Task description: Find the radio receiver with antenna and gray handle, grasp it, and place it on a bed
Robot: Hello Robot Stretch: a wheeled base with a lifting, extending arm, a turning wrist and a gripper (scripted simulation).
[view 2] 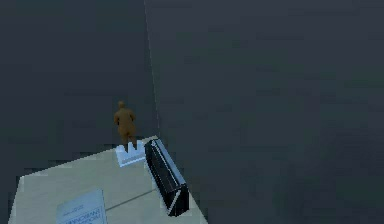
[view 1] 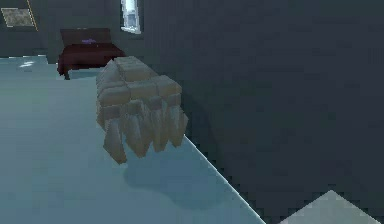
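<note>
We face a dark wall (view 1: 290,80), with a beige blocky thing like a hand beside it, clear of the floor. Far left stands the dark red bed (view 1: 88,52), our goal. On the pale corner bench (view 2: 120,185), a long dark box (view 2: 167,178) lies near the right edge. We judge it may be the radio. A small orange figurine (view 2: 124,120) stands just behind it. We cannot tell the fingers' state.
</note>
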